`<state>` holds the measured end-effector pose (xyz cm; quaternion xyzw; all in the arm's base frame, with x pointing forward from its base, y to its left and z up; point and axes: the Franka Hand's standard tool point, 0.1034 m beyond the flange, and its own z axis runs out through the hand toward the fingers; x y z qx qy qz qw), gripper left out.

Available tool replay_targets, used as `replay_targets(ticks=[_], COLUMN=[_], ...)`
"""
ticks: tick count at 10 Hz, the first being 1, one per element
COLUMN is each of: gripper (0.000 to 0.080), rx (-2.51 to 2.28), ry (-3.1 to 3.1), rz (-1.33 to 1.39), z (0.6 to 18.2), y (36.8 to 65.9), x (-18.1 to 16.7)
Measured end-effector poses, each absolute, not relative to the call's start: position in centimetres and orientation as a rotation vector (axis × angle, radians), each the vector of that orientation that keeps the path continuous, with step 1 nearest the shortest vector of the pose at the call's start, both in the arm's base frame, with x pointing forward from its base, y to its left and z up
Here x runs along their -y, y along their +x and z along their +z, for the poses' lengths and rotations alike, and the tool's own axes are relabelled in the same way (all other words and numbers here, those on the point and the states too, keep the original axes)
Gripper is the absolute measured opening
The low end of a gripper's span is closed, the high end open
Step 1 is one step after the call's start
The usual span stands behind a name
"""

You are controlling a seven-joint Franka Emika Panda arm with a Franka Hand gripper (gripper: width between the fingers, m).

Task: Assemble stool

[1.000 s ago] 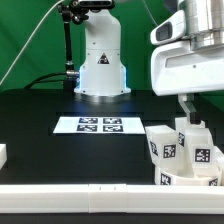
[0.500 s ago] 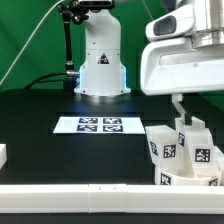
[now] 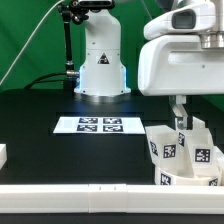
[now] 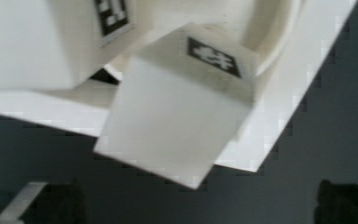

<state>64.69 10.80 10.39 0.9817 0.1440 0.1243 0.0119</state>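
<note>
The stool's white parts stand bunched at the exterior view's lower right. Two chunky legs show black-and-white tags, and another tagged white piece lies in front of them. I can make out the round seat among them. My gripper hangs open just above the back of this bunch, touching nothing. In the wrist view a white block with a tag lies ahead of my gripper. The dark fingers stand far apart with only black table between them.
The marker board lies flat mid-table. The robot's white base stands behind it. A long white rail runs along the front edge. A small white piece sits at the exterior view's left edge.
The gripper has drifted toward the exterior view's left and slightly lower over the parts. Its jaws stay open and the parts have not moved.
</note>
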Motion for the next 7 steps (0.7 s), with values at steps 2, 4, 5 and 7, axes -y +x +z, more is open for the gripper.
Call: replay_targets(ticks=[2, 4, 5, 7], gripper=[0.0649, 0.0649, 0.0649, 0.0649], rx=[-0.600, -0.803, -0.991, -1.162], ry=[3.011, 2.930, 2.841, 2.745], rz=[0.381, 0.366, 0.340, 0.307], z=[10.39, 10.41, 10.37, 10.62], y=[64.75, 64.84, 64.85, 65.03], x=[-10.47, -10.10, -9.98, -10.14])
